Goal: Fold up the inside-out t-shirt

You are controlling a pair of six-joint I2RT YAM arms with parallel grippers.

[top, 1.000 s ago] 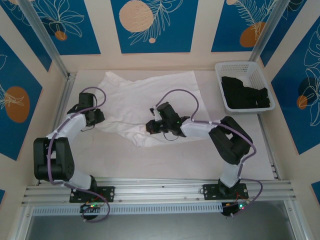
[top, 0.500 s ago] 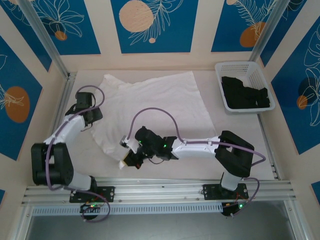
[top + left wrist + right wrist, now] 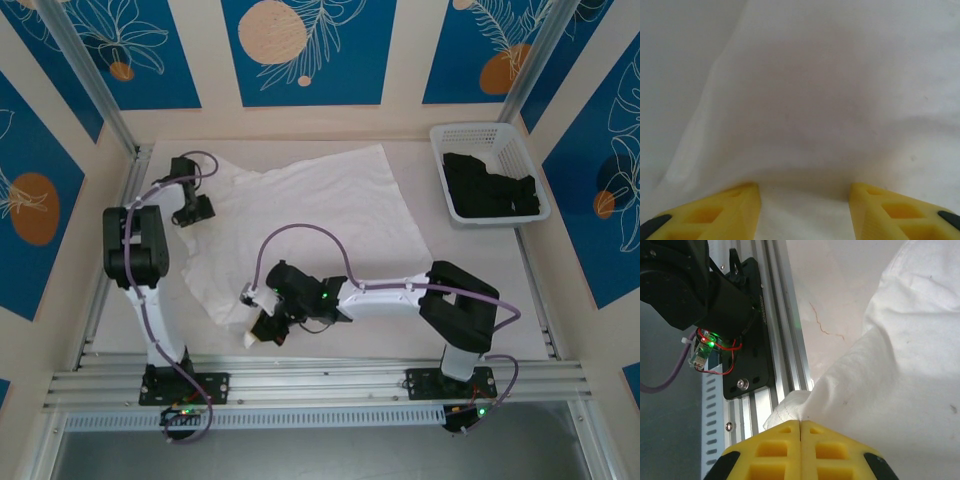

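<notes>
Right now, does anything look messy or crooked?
Yes. The shirt lies wrinkled and crooked, not flat. Its near corner is stretched to a point toward the front rail, pinched in the shut right gripper. Nothing looks torn or spilled.

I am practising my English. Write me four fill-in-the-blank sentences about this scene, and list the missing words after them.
1. The t-shirt spread out flat is ____ in colour.
2. The right gripper is ____ on an edge of the t-shirt.
3. The basket holds a ____ garment.
4. The left gripper is ____, just above the t-shirt.

Missing words: white; shut; black; open.
</notes>
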